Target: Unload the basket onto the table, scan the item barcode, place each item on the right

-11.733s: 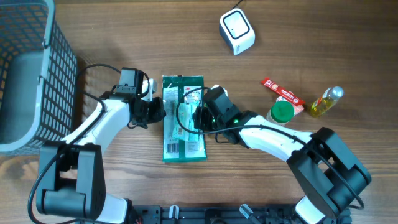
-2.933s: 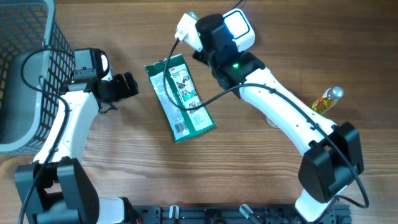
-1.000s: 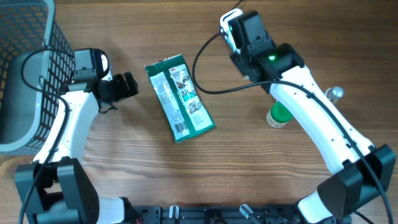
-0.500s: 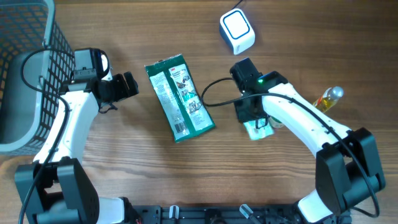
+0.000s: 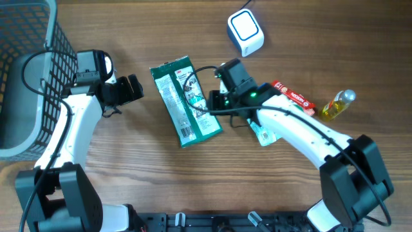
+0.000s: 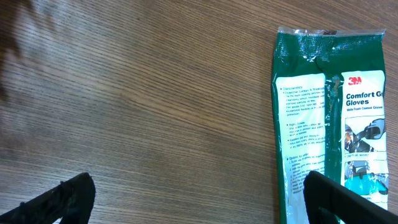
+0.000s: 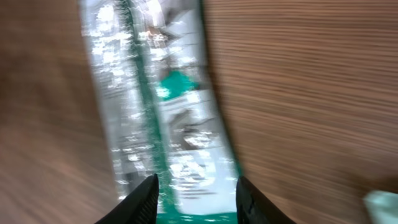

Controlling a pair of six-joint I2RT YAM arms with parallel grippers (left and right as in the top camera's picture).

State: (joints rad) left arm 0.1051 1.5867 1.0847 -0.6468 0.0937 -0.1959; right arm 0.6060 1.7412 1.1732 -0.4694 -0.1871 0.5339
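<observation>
Looking down on wooden table (image 5: 129,187). Seeing green glove packet (image 5: 187,100) lying flat, tilted, just left of frame centre. Finding right gripper (image 7: 196,199) hanging over packet's right edge, jaws partly parted, gripping nothing. Noting left gripper (image 6: 198,180) spread wide, left of packet, apart from it. Spotting white scanner (image 5: 245,31) toward upper right.

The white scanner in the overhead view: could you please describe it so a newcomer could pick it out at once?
On the wooden table, look toward the top edge of the overhead view. Beyond the green glove packet and the red tube sits the white scanner. Unlike those flat, coloured neighbours, it is a small rounded white box with a cable.
</observation>
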